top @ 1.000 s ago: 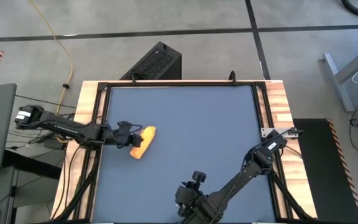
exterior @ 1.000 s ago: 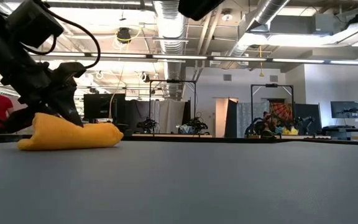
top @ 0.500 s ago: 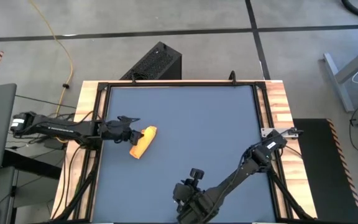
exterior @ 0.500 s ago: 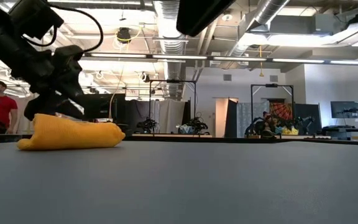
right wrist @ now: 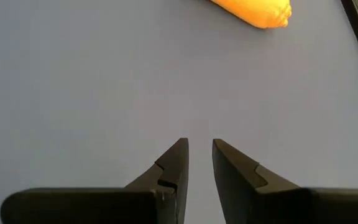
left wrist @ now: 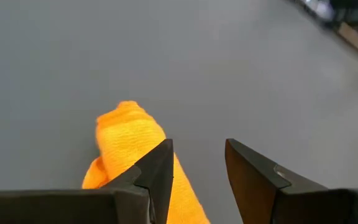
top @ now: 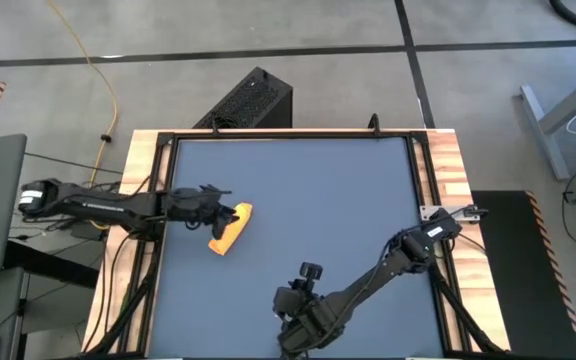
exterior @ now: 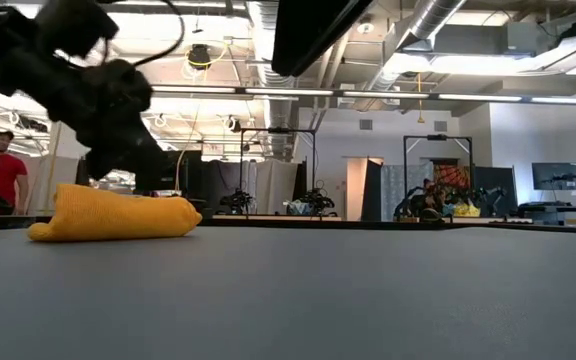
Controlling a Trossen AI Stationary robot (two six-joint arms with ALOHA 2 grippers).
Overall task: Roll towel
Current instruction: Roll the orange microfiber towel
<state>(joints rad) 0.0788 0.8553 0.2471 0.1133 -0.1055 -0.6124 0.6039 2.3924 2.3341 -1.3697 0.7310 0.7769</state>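
**Rolled towel with the left claw released beside it**

The towel (top: 230, 227) lies on the dark blue table (top: 308, 190) as a compact yellow roll, near the table's left edge and well apart from its right edge. Seen from above, its long axis runs obliquely, one end toward the table's far edge and the other toward the near left corner. In the low view the roll (exterior: 114, 216) rests flat on the surface, with nothing on top of it.

The left claw (top: 218, 203) hangs just beside the towel, on the side toward the table's left edge and over the roll's far end. In the left wrist view its two fingers (left wrist: 156, 168) stand parted with a clear gap, and the towel (left wrist: 131, 144) lies beyond and partly under one of them, not between them: the claw is released and grips nothing. In the low view it appears lifted clear of the cloth.

The right claw (top: 290, 312) waits by the table's near edge, well apart from the towel; its fingers (right wrist: 173, 165) are slightly parted and empty, pointing toward the roll (right wrist: 253, 12).

By its shape the towel appears fully rolled; the left arm, much the nearer, will probably reach further out over the roll next.
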